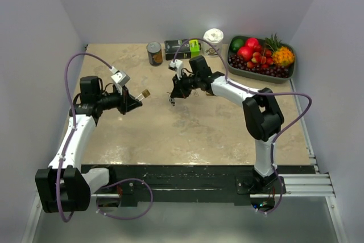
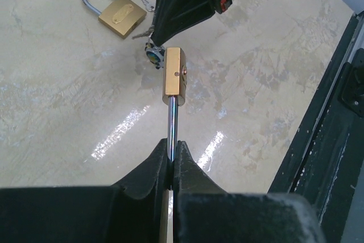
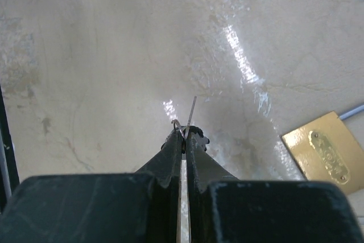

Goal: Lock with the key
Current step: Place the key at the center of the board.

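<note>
Holding entry: left gripper clamped on shackle of brass padlock, its body just beyond the fingertips. Farther out, right gripper pinched shut on key. Beside it, second padlock flat on table.

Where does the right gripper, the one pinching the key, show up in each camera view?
Top external: right gripper near the picture's centre, a little above the middle.
Left wrist: the gripper at top centre, behind the padlock held by the left gripper.
Right wrist: bottom centre, shut on the key.
Shared landmark: black rail at the near edge: bottom, right side, left edge respectively.
</note>
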You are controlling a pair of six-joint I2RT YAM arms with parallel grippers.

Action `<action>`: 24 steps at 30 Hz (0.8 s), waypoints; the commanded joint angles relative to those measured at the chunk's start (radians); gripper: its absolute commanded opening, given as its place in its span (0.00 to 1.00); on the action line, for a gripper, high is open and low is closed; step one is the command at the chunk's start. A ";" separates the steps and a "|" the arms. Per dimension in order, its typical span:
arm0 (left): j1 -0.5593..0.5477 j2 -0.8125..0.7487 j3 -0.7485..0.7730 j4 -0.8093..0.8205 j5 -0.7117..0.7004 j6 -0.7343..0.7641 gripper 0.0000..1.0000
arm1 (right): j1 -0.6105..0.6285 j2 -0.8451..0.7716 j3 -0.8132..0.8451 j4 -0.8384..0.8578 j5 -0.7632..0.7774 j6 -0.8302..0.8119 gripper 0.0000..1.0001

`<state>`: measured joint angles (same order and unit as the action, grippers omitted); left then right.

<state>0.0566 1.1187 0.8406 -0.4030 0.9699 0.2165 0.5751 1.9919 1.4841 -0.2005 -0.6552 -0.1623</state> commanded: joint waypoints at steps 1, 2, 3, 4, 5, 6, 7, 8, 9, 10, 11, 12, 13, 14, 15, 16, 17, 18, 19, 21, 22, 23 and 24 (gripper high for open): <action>0.006 -0.022 -0.012 0.104 0.012 -0.069 0.00 | 0.017 -0.002 0.073 0.105 0.011 0.041 0.00; 0.006 -0.014 -0.006 0.107 0.013 -0.075 0.00 | 0.019 0.005 0.071 0.111 0.011 0.046 0.00; 0.006 -0.011 -0.003 0.107 0.013 -0.077 0.00 | 0.022 0.008 0.070 0.119 0.011 0.050 0.00; 0.006 -0.007 0.006 0.105 0.013 -0.077 0.00 | 0.023 0.013 0.070 0.131 0.009 0.053 0.00; 0.006 -0.002 0.009 0.107 0.013 -0.075 0.00 | 0.025 0.019 0.070 0.136 0.009 0.055 0.00; 0.006 0.003 0.014 0.107 0.013 -0.075 0.00 | 0.026 0.021 0.071 0.141 0.009 0.058 0.00; 0.006 0.004 0.020 0.105 0.013 -0.075 0.00 | 0.029 0.022 0.071 0.148 0.009 0.056 0.00; 0.006 0.010 0.023 0.108 0.012 -0.077 0.00 | 0.032 0.022 0.071 0.151 0.009 0.061 0.00; 0.006 0.013 0.025 0.110 0.010 -0.080 0.00 | 0.032 0.025 0.074 0.153 0.009 0.061 0.00; 0.006 0.016 0.028 0.115 0.012 -0.083 0.00 | 0.035 0.027 0.076 0.153 0.009 0.061 0.00; 0.006 0.021 0.029 0.119 0.010 -0.089 0.00 | 0.034 0.028 0.077 0.154 0.009 0.061 0.00; 0.006 0.021 0.031 0.124 0.010 -0.092 0.00 | 0.035 0.031 0.080 0.154 0.011 0.061 0.00; 0.006 0.023 0.032 0.127 0.010 -0.095 0.00 | 0.035 0.033 0.081 0.159 0.012 0.061 0.00; 0.006 0.023 0.031 0.131 0.010 -0.101 0.00 | 0.035 0.034 0.082 0.161 0.012 0.061 0.00; 0.006 0.023 0.031 0.136 0.010 -0.103 0.00 | 0.035 0.036 0.082 0.161 0.015 0.061 0.00; 0.006 0.023 0.032 0.138 0.012 -0.108 0.00 | 0.037 0.036 0.082 0.167 0.014 0.061 0.00; 0.006 0.024 0.034 0.138 0.010 -0.109 0.00 | 0.037 0.039 0.082 0.168 0.015 0.064 0.00; 0.006 0.026 0.035 0.138 0.012 -0.109 0.00 | 0.037 0.039 0.082 0.168 0.016 0.066 0.00; 0.006 0.026 0.040 0.139 0.012 -0.106 0.00 | 0.035 0.038 0.082 0.174 0.017 0.067 0.00; 0.006 0.033 0.046 0.129 0.013 -0.097 0.00 | 0.035 0.039 0.081 0.176 0.019 0.067 0.00; 0.006 0.039 0.058 0.119 0.013 -0.088 0.00 | 0.035 0.044 0.081 0.180 0.019 0.064 0.00; 0.006 0.053 0.064 0.109 0.012 -0.066 0.00 | 0.035 0.044 0.082 0.182 0.022 0.063 0.00; 0.006 0.058 0.080 0.084 0.013 -0.056 0.00 | 0.037 0.048 0.084 0.182 0.019 0.061 0.00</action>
<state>0.0566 1.1553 0.8459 -0.3199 0.9638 0.1261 0.6086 2.0384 1.5249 -0.0738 -0.6441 -0.1047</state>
